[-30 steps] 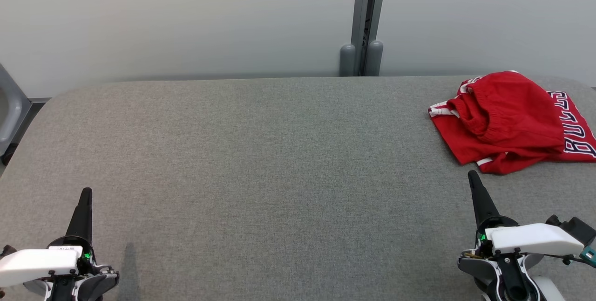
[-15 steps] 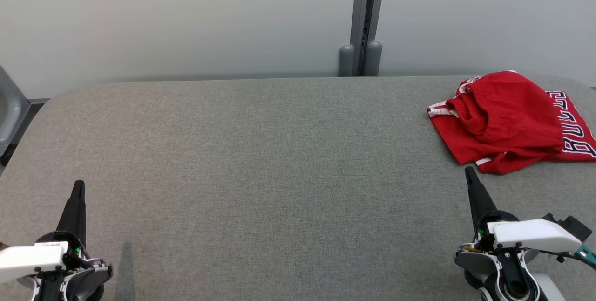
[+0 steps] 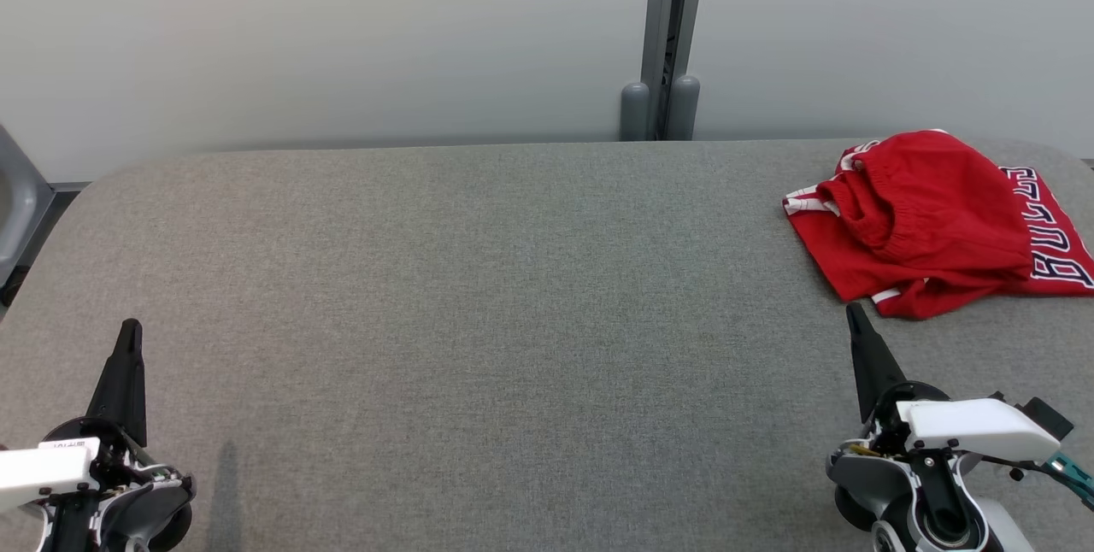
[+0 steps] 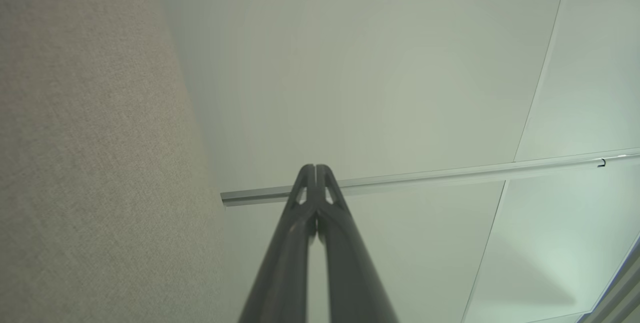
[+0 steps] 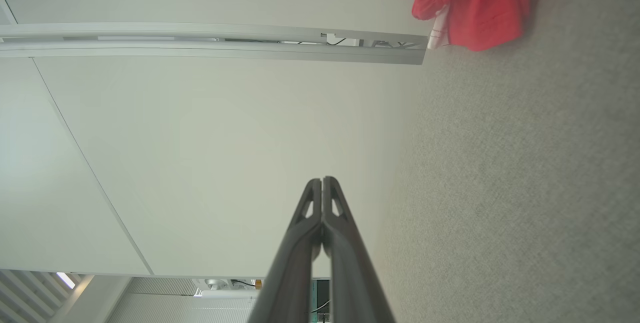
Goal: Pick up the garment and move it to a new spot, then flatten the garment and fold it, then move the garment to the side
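Lying crumpled on the grey worktop (image 3: 513, 296), the red shorts (image 3: 932, 219) sit at the upper right of the head view. The left pincer (image 3: 130, 330) at lower left and the right pincer (image 3: 851, 313) at lower right are both closed and empty, the right tip near the shorts' hem.

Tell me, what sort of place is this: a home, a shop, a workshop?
Most likely a robotics lab or test room, not a home: a broad grey fabric-covered table, bare pale wall panels joined by a metal post, and one crumpled red garment lying beyond the right gripper.
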